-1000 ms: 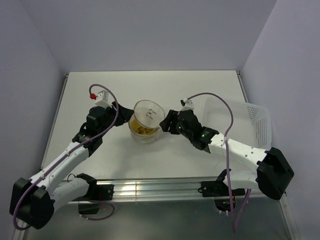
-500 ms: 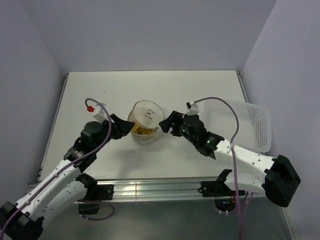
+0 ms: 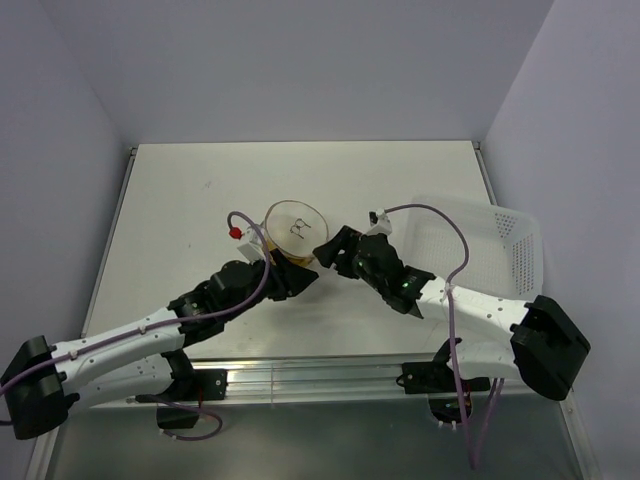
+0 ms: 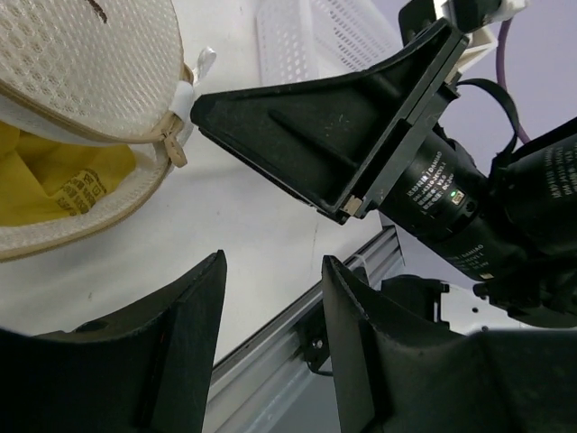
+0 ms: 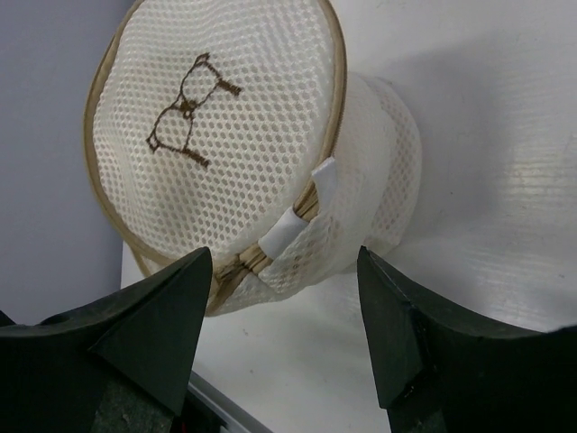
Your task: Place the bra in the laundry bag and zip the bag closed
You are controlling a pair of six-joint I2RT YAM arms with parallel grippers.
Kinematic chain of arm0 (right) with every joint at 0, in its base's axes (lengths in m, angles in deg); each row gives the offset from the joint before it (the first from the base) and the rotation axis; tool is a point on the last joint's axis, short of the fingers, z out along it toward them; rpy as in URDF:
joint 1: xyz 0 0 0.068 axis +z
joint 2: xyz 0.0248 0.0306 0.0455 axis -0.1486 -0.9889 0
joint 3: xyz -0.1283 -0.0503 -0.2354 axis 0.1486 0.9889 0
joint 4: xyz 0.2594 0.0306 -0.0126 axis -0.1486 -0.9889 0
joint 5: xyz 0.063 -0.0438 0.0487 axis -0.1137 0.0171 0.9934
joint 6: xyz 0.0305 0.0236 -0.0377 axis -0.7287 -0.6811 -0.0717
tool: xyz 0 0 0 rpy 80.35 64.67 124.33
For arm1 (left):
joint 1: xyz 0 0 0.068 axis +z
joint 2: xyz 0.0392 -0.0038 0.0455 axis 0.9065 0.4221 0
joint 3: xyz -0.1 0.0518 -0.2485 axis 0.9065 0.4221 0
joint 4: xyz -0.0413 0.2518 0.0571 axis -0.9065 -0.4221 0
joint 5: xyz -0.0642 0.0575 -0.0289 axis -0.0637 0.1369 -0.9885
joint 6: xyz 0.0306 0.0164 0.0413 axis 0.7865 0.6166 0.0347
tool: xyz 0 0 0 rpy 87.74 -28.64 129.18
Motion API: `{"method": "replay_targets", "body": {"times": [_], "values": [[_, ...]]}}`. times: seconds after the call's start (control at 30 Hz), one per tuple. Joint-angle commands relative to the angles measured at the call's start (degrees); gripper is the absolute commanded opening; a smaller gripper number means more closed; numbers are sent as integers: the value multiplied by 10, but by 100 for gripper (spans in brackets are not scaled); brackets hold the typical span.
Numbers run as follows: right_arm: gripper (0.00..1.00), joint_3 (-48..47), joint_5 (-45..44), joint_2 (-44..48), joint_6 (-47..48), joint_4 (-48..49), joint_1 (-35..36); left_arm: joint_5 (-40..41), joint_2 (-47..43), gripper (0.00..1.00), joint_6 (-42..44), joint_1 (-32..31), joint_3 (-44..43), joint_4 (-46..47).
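Note:
The round white mesh laundry bag [image 3: 293,228] sits mid-table with its lid [image 5: 225,108] tilted up and the zip undone. The mustard-yellow bra [image 4: 54,176] lies inside, showing through the gap in the left wrist view. The zip pull [image 4: 173,149] hangs at the rim beside a white tab [image 5: 297,221]. My left gripper [image 3: 297,279] is open just in front of the bag, with nothing between its fingers [image 4: 194,316]. My right gripper [image 3: 331,249] is open at the bag's right side, level with the tab and apart from it. One right finger [image 4: 343,135] nearly touches the zip end.
A white perforated basket [image 3: 485,250] stands at the right edge of the table, behind the right arm. The metal rail [image 3: 320,375] runs along the near edge, close under the left gripper.
My left arm has swung from the bag's left side round to its near side. The right gripper has opened wider and stayed by the bag's right side. The bag has not moved.

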Motion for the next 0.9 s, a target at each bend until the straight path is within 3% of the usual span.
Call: {"method": "replay_targets", "body": {"times": [0.0, 0.2, 0.47, 0.63, 0.87], "values": [[72, -32, -17, -16, -19, 31, -12, 39, 26, 53, -24, -9, 7, 89], [62, -36, -9, -41, -24, 43, -26, 89, 37, 53, -22, -10, 20, 113], [48, -34, 12, -63, -27, 67, -34, 109, 68, 54, -14, -10, 4, 79], [19, 9, 8, -47, -10, 152, -33, 122, 73, 54, -9, -9, -7, 66], [0, 29, -6, -42, 20, 195, -33, 135, 80, 53, -18, -9, -12, 71]]}}
